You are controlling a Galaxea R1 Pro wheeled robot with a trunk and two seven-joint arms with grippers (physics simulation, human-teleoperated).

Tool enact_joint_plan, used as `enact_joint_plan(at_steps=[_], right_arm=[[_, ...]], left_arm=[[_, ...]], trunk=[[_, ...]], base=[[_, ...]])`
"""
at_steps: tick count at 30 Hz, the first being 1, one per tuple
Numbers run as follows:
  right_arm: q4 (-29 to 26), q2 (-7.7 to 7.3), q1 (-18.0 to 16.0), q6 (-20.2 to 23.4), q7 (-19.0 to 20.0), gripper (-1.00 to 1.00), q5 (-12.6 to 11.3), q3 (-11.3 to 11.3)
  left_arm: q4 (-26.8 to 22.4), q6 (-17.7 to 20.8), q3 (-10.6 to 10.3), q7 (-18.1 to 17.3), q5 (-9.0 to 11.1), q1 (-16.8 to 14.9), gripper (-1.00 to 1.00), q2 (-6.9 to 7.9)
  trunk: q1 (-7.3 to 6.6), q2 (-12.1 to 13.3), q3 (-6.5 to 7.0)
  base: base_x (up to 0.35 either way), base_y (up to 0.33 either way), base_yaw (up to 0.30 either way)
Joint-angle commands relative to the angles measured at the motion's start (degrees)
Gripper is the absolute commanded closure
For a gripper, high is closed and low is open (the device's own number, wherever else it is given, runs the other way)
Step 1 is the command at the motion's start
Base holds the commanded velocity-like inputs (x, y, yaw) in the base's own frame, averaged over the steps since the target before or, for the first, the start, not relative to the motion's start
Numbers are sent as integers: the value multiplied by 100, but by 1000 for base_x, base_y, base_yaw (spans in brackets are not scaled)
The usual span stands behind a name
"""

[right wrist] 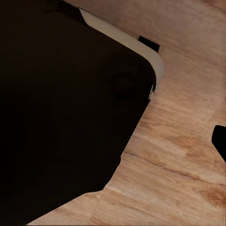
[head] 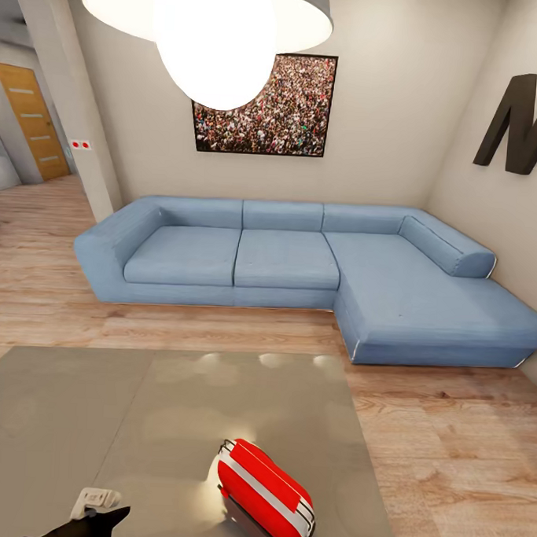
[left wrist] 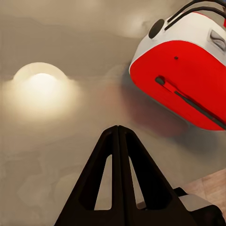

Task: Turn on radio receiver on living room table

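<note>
**Radio's right in front of me on the living room table**

Going left to right in my head view: my left gripper (head: 102, 512) pokes in at the bottom edge, hovering over the table (head: 64, 415), a glossy grey-taupe slab. Just to its right sits the radio receiver (head: 264, 493), near the table's close edge. It's a rounded bright-red box with a white band along its edge and a thin wire handle, tilted at an angle to me. Behind it is the blue L-shaped sofa (head: 300, 262), with the crowd photo (head: 265, 107) above and the big white pendant lamp (head: 210, 29) hanging up top. Far right, a big dark letter "N" (head: 520, 124) on the wall is the only writing I can read, and it's cut off by the edge.

The left wrist view gives me what the head doesn't: the radio (left wrist: 181, 70) up close, with a dark slot along the red face, a white end with a round dark knob, and no brand visible. The left gripper (left wrist: 118, 129) has its fingers pressed together, holding nothing, apart from the radio. The lamp's glare (left wrist: 42, 84) reflects off the tabletop.

The right wrist view is mostly a dark body (right wrist: 61, 108) over the wood floor (right wrist: 179, 155); I can't tell the right gripper's state.
</note>
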Motion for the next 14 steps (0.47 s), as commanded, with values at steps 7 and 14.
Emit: enact_joint_plan(at_steps=[7, 14], right_arm=[[-117, -3, 0, 1, -3, -100, -7, 15], [-111, 4, 0, 0, -3, -100, -2, 10]], left_arm=[[5, -2, -3, -5, -2, 0, 100, 0], [2, 0, 5, 1, 0, 0, 100, -4]], trunk=[[0, 0, 0], [0, 0, 0]], base=[[0, 0, 0], [0, 0, 0]])
